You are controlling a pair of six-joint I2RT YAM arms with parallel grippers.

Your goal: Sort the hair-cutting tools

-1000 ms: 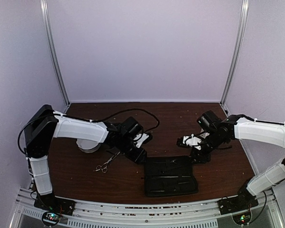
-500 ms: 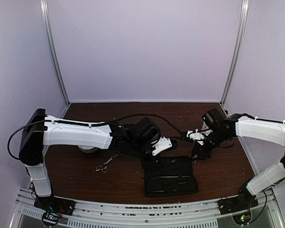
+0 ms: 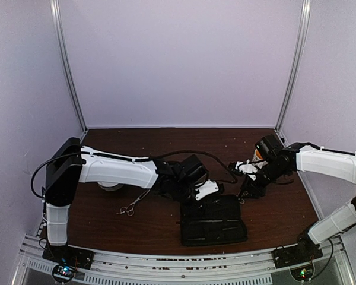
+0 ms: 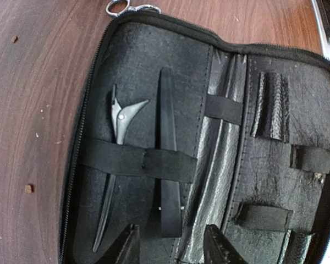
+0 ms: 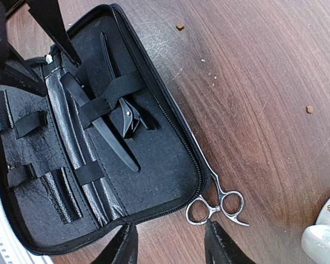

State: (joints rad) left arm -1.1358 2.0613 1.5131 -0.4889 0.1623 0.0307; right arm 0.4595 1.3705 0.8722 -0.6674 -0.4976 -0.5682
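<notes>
Right claw is spread and empty, hanging just above the ring handles of the scissors. That's the nearer arm by far. The scissors lie flat on the table, touching or just beside the zip edge of the open case at its far right corner, on the side toward the table's far edge. Long axis runs along that zip edge, with the rings at the claw end and the blades pointing away. They're thin and shiny and lie low to the wood, so my guess is a fiddly pinch.

Left claw is also spread and empty, over the case, which sits mid-table by the near edge. The clip and comb are both black and already tucked under a strap inside.

Second scissors lie well apart from the case, toward the table's left edge, and nearer the left arm.
</notes>
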